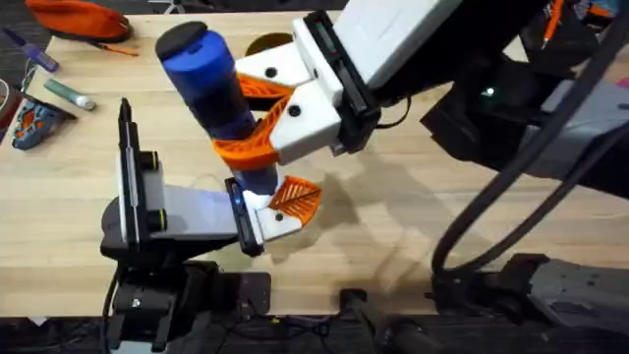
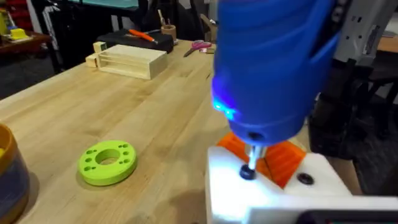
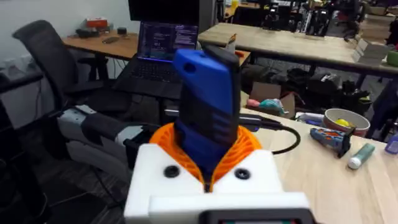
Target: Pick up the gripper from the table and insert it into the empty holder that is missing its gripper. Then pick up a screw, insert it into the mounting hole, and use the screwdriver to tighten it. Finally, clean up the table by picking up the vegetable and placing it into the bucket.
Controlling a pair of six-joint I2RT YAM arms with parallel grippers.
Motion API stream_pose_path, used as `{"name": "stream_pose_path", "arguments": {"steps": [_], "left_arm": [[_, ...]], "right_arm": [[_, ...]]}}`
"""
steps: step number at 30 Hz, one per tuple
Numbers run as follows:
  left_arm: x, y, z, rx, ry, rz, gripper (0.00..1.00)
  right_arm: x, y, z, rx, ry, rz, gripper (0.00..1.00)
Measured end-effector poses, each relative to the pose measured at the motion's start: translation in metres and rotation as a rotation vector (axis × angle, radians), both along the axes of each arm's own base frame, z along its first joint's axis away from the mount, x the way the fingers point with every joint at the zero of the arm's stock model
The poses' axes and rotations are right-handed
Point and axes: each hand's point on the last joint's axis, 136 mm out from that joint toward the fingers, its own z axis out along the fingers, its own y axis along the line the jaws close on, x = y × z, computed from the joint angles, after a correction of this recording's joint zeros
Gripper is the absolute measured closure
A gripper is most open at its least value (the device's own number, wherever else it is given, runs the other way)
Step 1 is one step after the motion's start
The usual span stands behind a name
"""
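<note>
Two arms meet near the table's middle. Right gripper (image 1: pixel 257 116) — white bases with orange ribbed pads — is clamped around the blue screwdriver (image 1: pixel 211 84), which stands nearly upright, dark end cap toward the overhead camera. In the right wrist view the screwdriver (image 3: pixel 208 109) rises between the two orange pads (image 3: pixel 245 149), gripped on both sides.

Left gripper (image 1: pixel 280 208) lies low over the table, just below the screwdriver's lower end in the overhead view; whether its fingers are parted or closed cannot be told. Its white holder (image 2: pixel 273 193) carries an orange gripper (image 2: pixel 283 158). In the left wrist view the screwdriver's silver bit (image 2: pixel 251 155) points down onto a dark screw (image 2: pixel 247 173) seated in the holder's top face, bit touching screw — a blue light glows on the tool body just above. A second dark hole (image 2: pixel 305 179) sits beside it on the same face.

On the table (image 2: pixel 155 106), well apart from the holder, lies a lime-green disc (image 2: pixel 107 162); the bucket (image 2: pixel 9 171) stands at the view's edge to its left. A pale wooden slotted box (image 2: pixel 127 60) rests farther back.
</note>
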Motion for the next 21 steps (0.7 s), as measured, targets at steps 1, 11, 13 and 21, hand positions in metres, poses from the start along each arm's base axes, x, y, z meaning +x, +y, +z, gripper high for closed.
{"name": "stream_pose_path", "arguments": {"steps": [1, 11, 13, 21], "left_arm": [[0.0000, 0.0000, 0.0000, 0.000, 0.000, 0.000, 0.985], [0.0000, 0.0000, 0.0000, 0.000, 0.000, 0.000, 0.985], [0.0000, 0.0000, 0.0000, 0.000, 0.000, 0.000, 0.985], [0.0000, 0.0000, 0.0000, 0.000, 0.000, 0.000, 0.985]], "right_arm": [[0.0001, 0.0000, 0.0001, 0.002, -0.003, -0.001, 0.975], [0.0001, 0.0000, 0.0002, 0.006, -0.014, -0.002, 0.975], [-0.0003, -0.0001, 0.0001, 0.005, -0.014, 0.001, 0.975], [0.0009, -0.0018, -0.0004, 0.003, -0.014, 0.003, 0.975]]}}
